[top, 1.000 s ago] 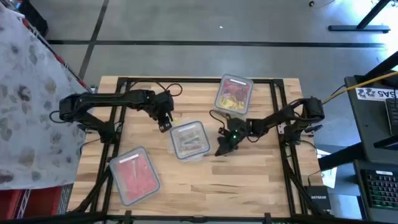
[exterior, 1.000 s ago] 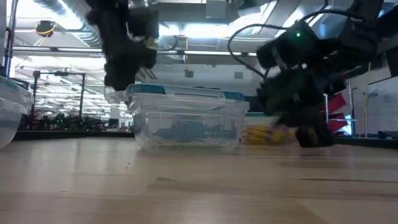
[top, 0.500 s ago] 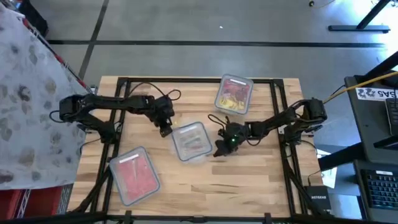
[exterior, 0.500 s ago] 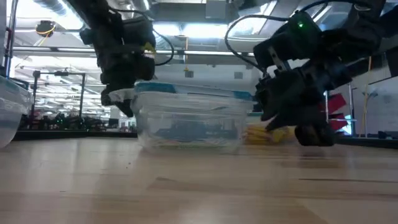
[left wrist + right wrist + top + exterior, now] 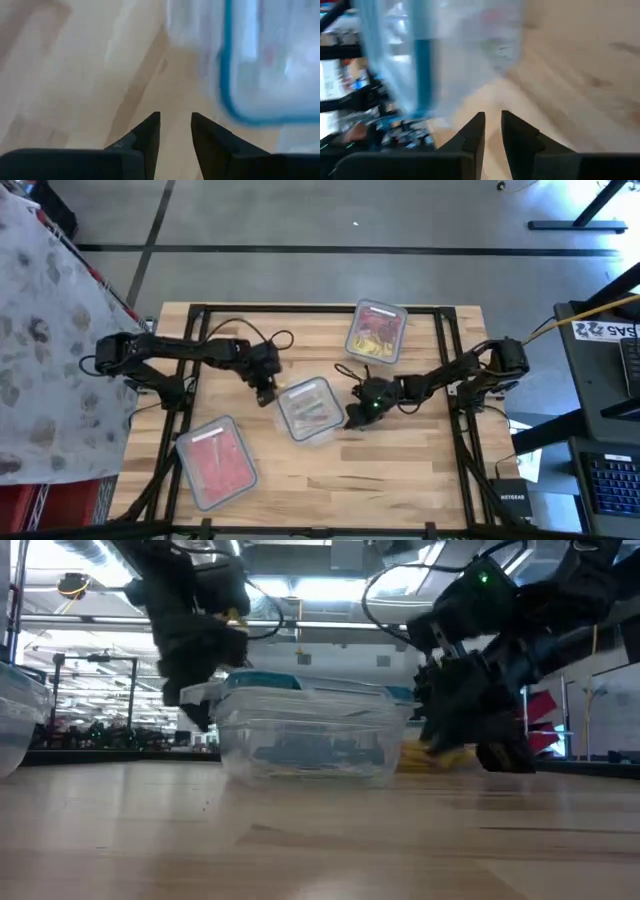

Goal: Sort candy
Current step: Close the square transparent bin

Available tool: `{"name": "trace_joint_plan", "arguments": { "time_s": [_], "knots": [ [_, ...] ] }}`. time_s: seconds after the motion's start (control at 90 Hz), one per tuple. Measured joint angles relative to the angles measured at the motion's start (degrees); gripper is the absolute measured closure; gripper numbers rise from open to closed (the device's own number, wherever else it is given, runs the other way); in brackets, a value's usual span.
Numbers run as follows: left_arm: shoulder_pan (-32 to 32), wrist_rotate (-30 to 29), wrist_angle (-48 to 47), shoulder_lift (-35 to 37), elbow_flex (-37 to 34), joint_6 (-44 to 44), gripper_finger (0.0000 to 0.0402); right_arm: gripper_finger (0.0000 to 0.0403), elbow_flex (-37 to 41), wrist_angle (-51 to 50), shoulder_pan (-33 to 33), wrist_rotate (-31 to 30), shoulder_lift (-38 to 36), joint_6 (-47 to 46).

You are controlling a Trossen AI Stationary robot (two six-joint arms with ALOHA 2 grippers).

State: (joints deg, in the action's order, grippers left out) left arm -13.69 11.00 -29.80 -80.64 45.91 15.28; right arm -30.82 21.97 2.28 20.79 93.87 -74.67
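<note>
Left gripper (image 5: 265,391) sits low at the middle container's (image 5: 305,408) left corner, fingers narrow, nothing between them. Right gripper (image 5: 352,418) flanks its other side, fingers nearly together, empty too. Candy (image 5: 306,410) lies inside that container; yellow candy (image 5: 374,335) fills the far container (image 5: 377,310), red candy (image 5: 216,462) the near-left container (image 5: 190,448) on the tabletop (image 5: 400,470).
</note>
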Motion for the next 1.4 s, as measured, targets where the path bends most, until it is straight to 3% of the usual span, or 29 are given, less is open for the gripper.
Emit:
{"name": "trace_joint_plan", "arguments": {
  "time_s": [0.211, 0.344, 0.611, 0.733, 0.878, 1.0, 1.222, 1.4],
  "knots": [
    [0.35, 3.63, 2.32, 0.0, 0.0, 2.63, 0.0308, 0.0355, -1.06, 0.02, 1.0, -8.23, -0.09, 0.08],
    [0.8, 5.55, 1.76, 0.0, 0.0, 3.27, 0.0308, 0.0355, -3.1, -3.44, 1.14, -10.17, -0.09, 1.3],
    [0.22, 1.21, -5.5, 1.46, 2.73, 3.57, 0.0315, 0.0355, -8.52, -28.34, 1.51, -9.72, -7.72, 6.94],
    [0.68, 2.75, -6.92, 4.28, 5.85, 2.71, 0.0337, 0.0355, -13.17, -37.75, 1.51, -11.31, -13.39, 12.15],
    [2.12, 13.1, 4.08, 5.04, 6.13, 2.53, 0.0373, 0.0355, -18.82, -38.13, 0.94, -12.62, -15.41, 18.81],
    [3.23, 19.37, 11.58, 0.08, 5.26, 2.75, 0.0397, 0.0363, -21.58, -34.83, -2.36, -8.72, -10.62, 24.04],
    [5.25, 22.09, 14.26, -11.89, 5.24, 2.31, 0.0399, 0.04, -21.45, -28.48, -5.77, -2.87, -0.88, 27.65],
    [3.03, 19.34, 12.85, -12.39, 5.7, 1.95, 0.0401, 0.0399, -21.58, -28.38, -4.99, -4.74, -0.33, 26.85]
  ]
}}
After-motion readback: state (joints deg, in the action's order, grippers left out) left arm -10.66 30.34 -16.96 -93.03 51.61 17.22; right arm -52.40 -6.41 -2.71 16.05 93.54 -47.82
